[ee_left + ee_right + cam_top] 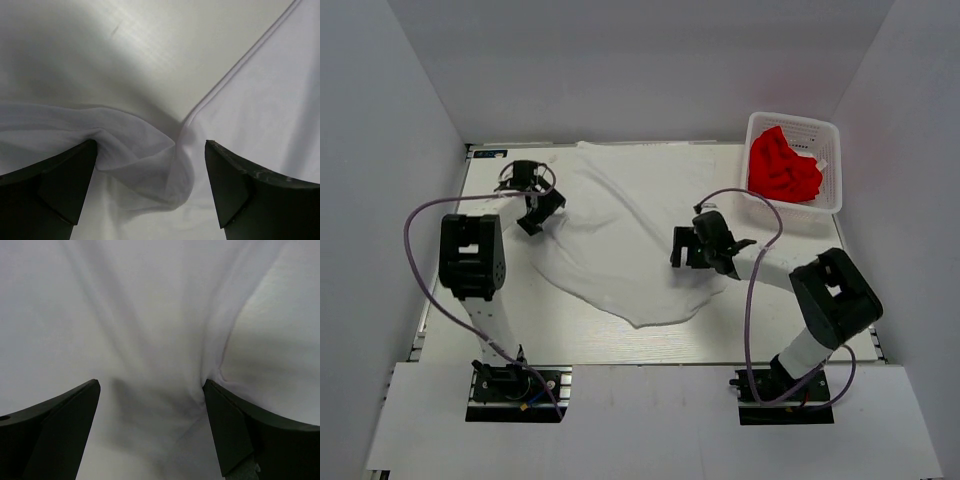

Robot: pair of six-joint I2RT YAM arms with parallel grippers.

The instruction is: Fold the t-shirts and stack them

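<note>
The white t-shirt (pixel 620 250) lies spread and rumpled across the middle of the table. The red t-shirt (pixel 782 167) is bunched up inside the white lattice basket (pixel 832 160) at the back right. My left gripper (pixel 536 213) is open over the shirt's left edge; in the left wrist view a raised fold of white cloth (pixel 145 150) sits between its fingers (pixel 65 180). My right gripper (pixel 682 247) is open over the shirt's right side; in the right wrist view wrinkled white cloth (pixel 155 390) lies between its fingers (pixel 235 425).
White walls enclose the table on the left, back and right. The basket stands against the right wall. Purple cables loop from both arms above the table. Bare table (pixel 570 330) lies in front of the shirt.
</note>
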